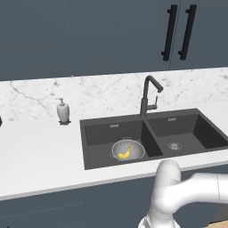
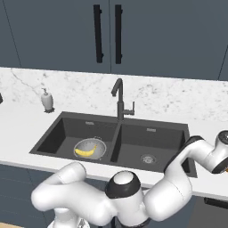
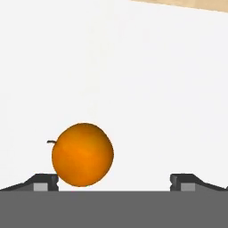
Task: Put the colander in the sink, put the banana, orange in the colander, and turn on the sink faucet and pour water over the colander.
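In the hand view the gripper [image 3: 114, 182] has its fingers spread wide, holding nothing; the orange [image 3: 83, 154] lies on the white counter [image 3: 133, 67], at about ten o'clock from their midpoint. The banana [image 1: 124, 153] lies in the colander [image 1: 135, 152], inside the left basin of the sink [image 1: 100, 133], at seven o'clock from the sink faucet [image 1: 148, 95].

The sink [image 1: 151, 133] is set into the counter [image 1: 40, 156], with the faucet [image 1: 149, 95] rising behind the divider between its two basins. The colander [image 1: 128, 150] sits in the left basin, and the banana [image 1: 124, 152] lies inside it. A soap dispenser [image 1: 63, 111] stands on the counter left of the sink, near the back wall. In the hand view the orange [image 3: 82, 154] rests on the counter, just beside the left fingertip [image 3: 42, 182] of the gripper [image 3: 113, 183].
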